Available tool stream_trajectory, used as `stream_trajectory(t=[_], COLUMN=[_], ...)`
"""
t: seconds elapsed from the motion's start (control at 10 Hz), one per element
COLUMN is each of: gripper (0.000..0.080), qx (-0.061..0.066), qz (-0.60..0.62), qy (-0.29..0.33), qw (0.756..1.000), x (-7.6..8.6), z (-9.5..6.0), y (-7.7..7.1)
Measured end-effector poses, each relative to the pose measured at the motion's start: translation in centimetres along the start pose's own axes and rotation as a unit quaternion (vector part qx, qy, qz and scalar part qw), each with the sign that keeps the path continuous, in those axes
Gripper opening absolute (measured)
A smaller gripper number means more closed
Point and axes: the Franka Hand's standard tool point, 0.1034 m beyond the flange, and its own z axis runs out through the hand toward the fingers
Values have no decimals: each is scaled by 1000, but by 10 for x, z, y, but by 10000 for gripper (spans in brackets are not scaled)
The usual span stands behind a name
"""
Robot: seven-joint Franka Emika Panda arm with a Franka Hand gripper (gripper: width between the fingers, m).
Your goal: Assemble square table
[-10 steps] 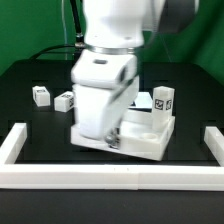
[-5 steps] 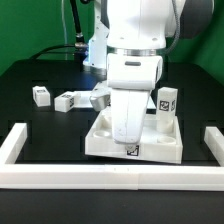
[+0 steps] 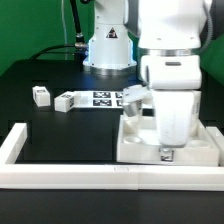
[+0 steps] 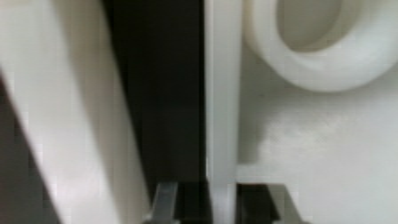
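Note:
The white square table top (image 3: 136, 146) lies at the exterior view's right, close against the front bar. My gripper (image 3: 166, 153) is shut on its front rim. In the wrist view the rim (image 4: 217, 110) runs between my fingertips (image 4: 167, 206), the gripper (image 4: 215, 206) closed around it. A round corner socket (image 4: 313, 40) shows beside the rim. Two small white leg blocks (image 3: 41, 96) (image 3: 66, 101) lie on the black table at the exterior view's left. Another white leg stands upright in the top's back right corner. My arm hides the back of the top.
The long white bar frame (image 3: 70, 176) runs along the front, with a short arm at the left (image 3: 14, 143); in the wrist view it (image 4: 63, 120) lies close beside the rim. The marker board (image 3: 104, 97) lies mid-table. The robot base (image 3: 108, 45) stands behind.
My gripper has moved to the exterior view's right with the table top in it, sliding the top along the front bar. The marker board is uncovered now. The two left leg blocks have not moved.

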Motion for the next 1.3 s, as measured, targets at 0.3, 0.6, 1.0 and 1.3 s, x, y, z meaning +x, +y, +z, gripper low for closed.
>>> stream_trajectory(t=[0.3,0.6,1.0,1.3], gripper=[57,57,373,630], qx=[1,7,7,7], qz=[-32,-34,-33,-31], qy=[-16,-21,-21,-21], qw=[999,999,999,999], x=[16,13,11,9], z=[2,6,6,6], y=[24,25,25,25])
